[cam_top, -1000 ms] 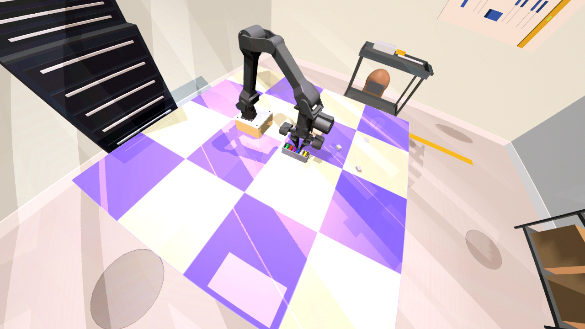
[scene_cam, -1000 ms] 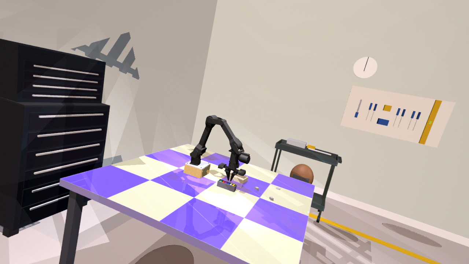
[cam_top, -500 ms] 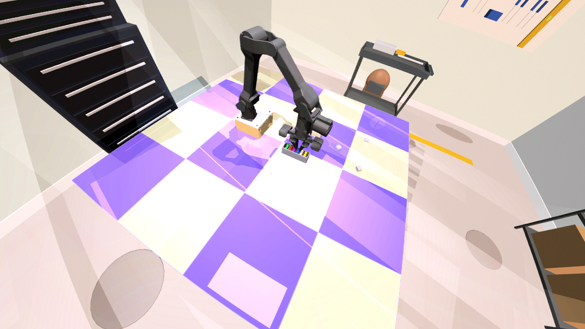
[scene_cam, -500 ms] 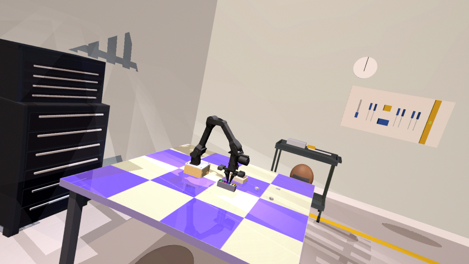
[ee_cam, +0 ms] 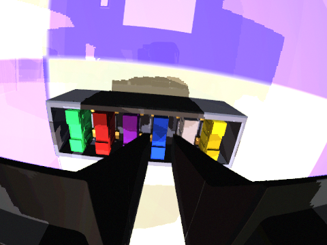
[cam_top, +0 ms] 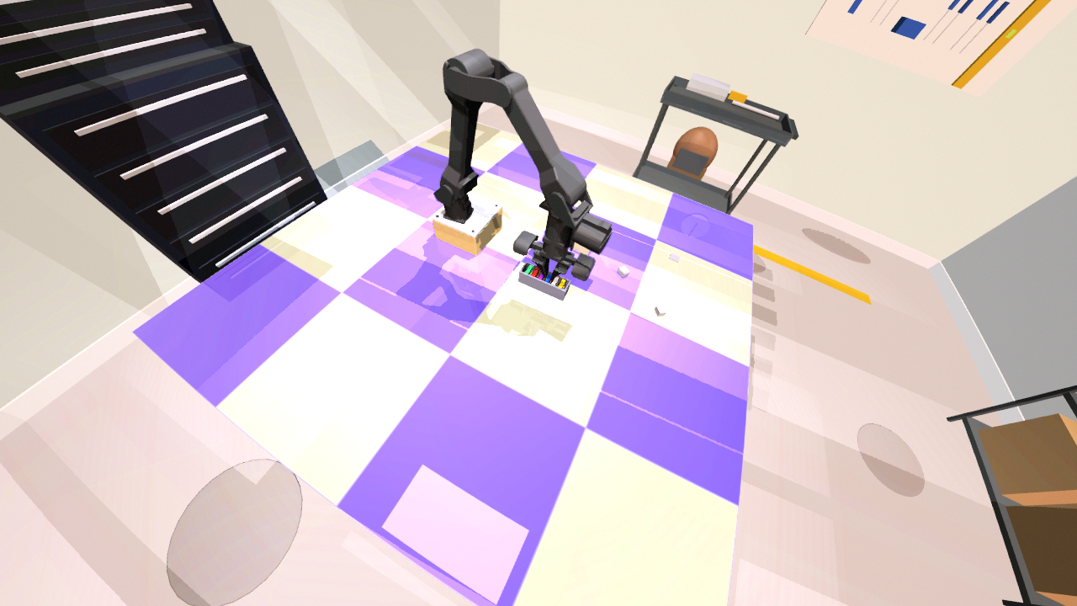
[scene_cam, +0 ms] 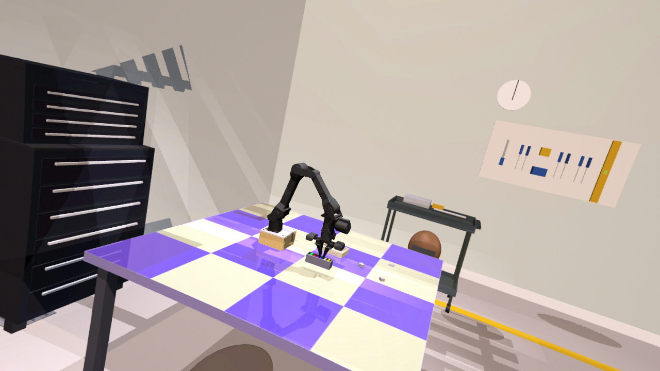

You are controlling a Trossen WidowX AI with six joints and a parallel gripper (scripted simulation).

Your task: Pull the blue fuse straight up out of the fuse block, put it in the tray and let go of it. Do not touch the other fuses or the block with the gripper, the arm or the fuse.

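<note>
- The hand [ee_cam: 159,141] is hanging over the fuse block [ee_cam: 147,128] at mid-frame in the wrist view, its fingers standing at a narrow gap and gripping nothing yet.
- The blue fuse [ee_cam: 159,137] is sitting in its slot, showing between the fingertips, with the purple fuse [ee_cam: 130,129] just to its left and a pale fuse [ee_cam: 188,130] just to its right.
- The fingertips are looking very close to those neighbours, so the descent is calling for a straight, centred drop with no sideways drift.
- The tray [scene_cam: 340,251] is lying on the desk [scene_cam: 193,281] just behind the block in the exterior view; whether it holds anything is too small to tell.
- Once closed on the blue body, lifting vertically until clear of the block seems safest.
</note>
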